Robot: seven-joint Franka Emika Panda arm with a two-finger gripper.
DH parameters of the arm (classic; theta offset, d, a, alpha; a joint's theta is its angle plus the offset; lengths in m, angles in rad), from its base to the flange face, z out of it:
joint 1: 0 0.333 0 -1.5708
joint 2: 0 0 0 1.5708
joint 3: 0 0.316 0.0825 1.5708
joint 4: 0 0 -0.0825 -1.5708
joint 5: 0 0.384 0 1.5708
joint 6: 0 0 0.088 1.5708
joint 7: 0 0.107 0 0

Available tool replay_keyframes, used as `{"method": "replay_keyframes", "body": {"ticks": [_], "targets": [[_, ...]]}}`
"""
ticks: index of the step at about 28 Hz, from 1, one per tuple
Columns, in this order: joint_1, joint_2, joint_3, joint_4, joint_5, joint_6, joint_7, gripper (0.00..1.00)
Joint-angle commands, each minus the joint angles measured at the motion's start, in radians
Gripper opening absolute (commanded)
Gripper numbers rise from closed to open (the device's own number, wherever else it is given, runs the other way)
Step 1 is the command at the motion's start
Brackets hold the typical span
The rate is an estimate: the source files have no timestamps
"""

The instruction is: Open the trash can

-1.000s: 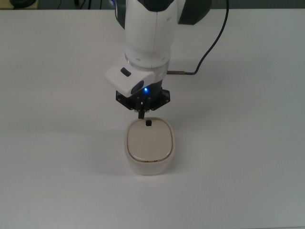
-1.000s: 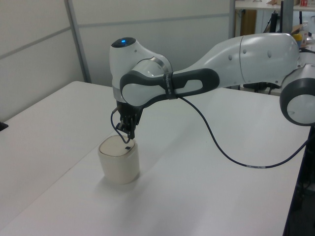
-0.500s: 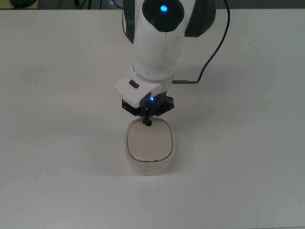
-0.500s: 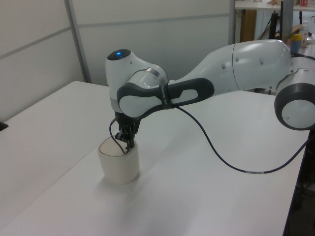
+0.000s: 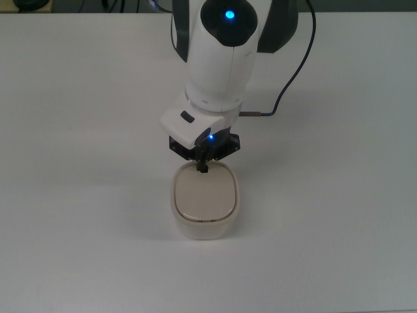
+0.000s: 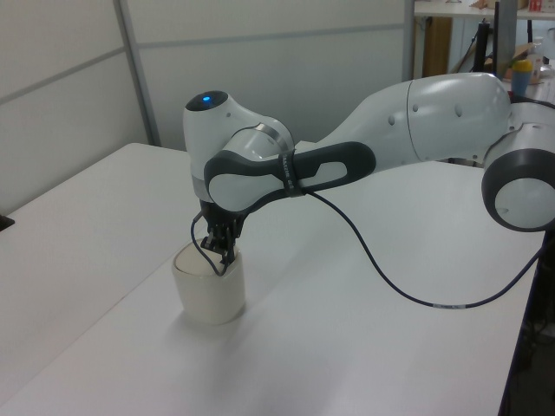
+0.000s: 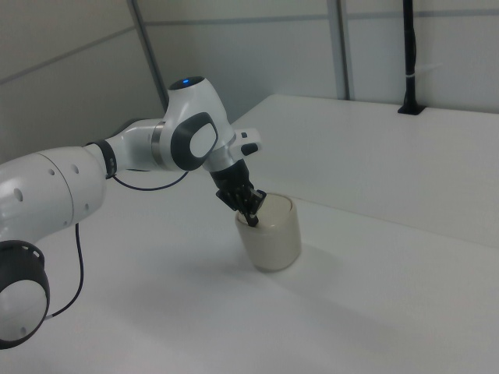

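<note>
Your trash can (image 5: 205, 201) stands upright on the white worktop (image 5: 78, 195), well away from every edge, its flat lid down. Your jaws (image 5: 202, 167) point straight down onto the lid's rim at the arm's side, tips drawn together into one narrow point with nothing gripped. A dark cable (image 5: 296, 62) trails behind the arm.

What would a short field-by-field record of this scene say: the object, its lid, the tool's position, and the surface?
object: cream trash can, rounded-rectangle
lid: flat, shut
button: small dark square at the lid's far edge in the top view, under the tool tip
tool: pointing down, tip at the button; contact looks likely
surface: white table
cable: dark cable hanging from the arm
</note>
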Motion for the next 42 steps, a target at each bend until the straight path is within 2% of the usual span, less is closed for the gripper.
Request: {"method": "replay_keyframes", "body": {"ticks": [1,8,12,16,18,20,21,23,28,32,38,42], "targets": [[0.013,-0.031,-0.011,-0.005,-0.007,0.027,0.055,0.00],[0.007,-0.110,-0.014,-0.007,0.003,0.007,0.057,0.00],[0.002,-0.154,-0.018,-0.005,0.004,-0.080,0.054,0.01],[-0.018,-0.203,-0.020,-0.005,0.006,-0.161,0.046,0.23],[-0.027,-0.236,-0.020,-0.005,0.007,-0.216,0.031,0.41],[-0.030,-0.252,-0.020,-0.005,0.006,-0.252,0.009,0.75],[-0.033,-0.260,-0.020,-0.005,0.006,-0.272,0.000,0.86],[-0.033,-0.280,-0.023,-0.005,0.004,-0.316,-0.020,1.00],[-0.038,-0.320,-0.026,-0.005,-0.007,-0.381,-0.029,1.00],[-0.048,-0.338,-0.046,-0.004,-0.007,-0.440,-0.074,1.00],[-0.050,-0.342,-0.092,0.022,-0.001,-0.513,-0.106,1.00],[-0.050,-0.343,-0.097,0.022,-0.001,-0.514,-0.106,1.00]]}}
